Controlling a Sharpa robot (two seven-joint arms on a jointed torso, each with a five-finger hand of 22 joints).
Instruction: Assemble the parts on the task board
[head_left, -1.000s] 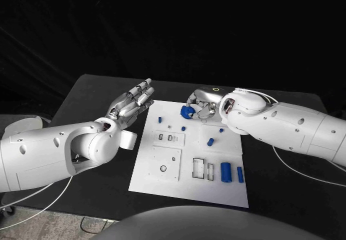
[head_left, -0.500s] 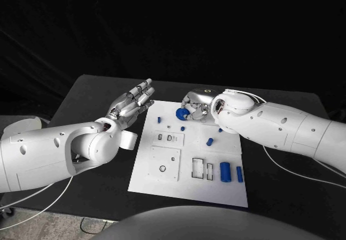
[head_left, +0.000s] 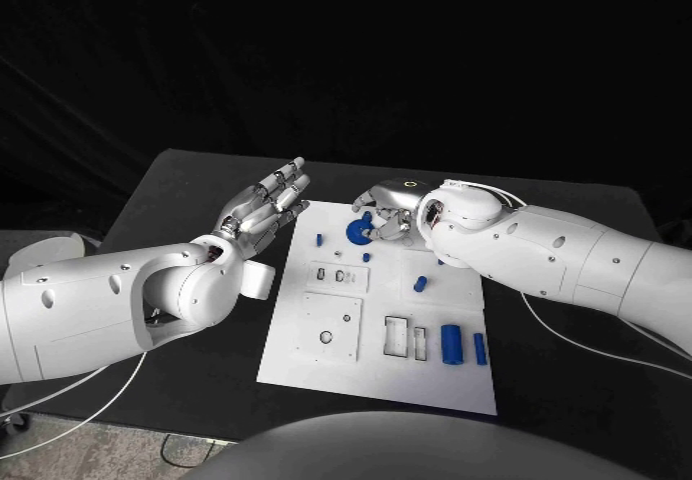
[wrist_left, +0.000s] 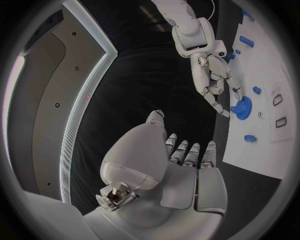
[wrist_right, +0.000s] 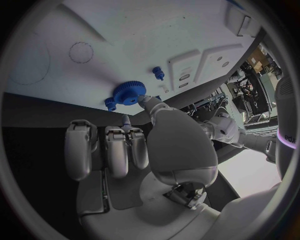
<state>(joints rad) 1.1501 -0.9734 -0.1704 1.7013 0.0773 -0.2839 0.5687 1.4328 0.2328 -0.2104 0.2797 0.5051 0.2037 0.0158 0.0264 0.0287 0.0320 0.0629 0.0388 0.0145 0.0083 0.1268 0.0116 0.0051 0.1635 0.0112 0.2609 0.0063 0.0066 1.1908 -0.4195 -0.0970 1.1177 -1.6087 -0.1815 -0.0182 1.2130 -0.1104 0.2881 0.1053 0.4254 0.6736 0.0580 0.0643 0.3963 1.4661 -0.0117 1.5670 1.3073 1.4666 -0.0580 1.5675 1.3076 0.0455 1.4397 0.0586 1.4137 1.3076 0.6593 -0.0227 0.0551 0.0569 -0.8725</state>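
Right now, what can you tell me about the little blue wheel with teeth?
The blue gear is a small round wheel with fine teeth around its rim and looks like plastic. It is at the far end of the white task board, near its edge. The right hand has fingertips touching it. It rests on the board.

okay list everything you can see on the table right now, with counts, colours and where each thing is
Table: one, black, under everything.
Board: one, white, mid-table.
Gear: one, blue, board's far end, at the right hand's fingers.
Small pegs: about four, blue, board's far half.
Cylinders: two, blue, side by side near the board's right edge, near half.
Left hand: one, silver, flat and empty, left of the board.
Right hand: one, silver, over the board's far end, fingers touching the gear; a grip cannot be judged.
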